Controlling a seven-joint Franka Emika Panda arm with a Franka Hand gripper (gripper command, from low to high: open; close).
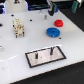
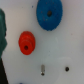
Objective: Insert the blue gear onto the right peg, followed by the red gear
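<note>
The blue gear (image 1: 53,32) lies flat on the white table, with the smaller red gear (image 1: 59,23) just behind it toward the exterior view's right. Nearer the front is the black-framed pale plate (image 1: 35,61); the right peg (image 1: 51,50) stands upright on it, thin and dark. My gripper (image 1: 46,15) hangs above the table behind the gears and touches neither. The wrist view looks down on the blue gear (image 2: 49,14) and the red gear (image 2: 26,42), lying apart. The fingers are too blurred to show how they stand.
A shorter dark pin (image 1: 39,56) stands on the same plate toward the exterior view's left. A pale blocky fixture (image 1: 18,27) sits at the left. Dark equipment (image 1: 35,4) lines the back edge. Small marks (image 2: 66,69) dot the table.
</note>
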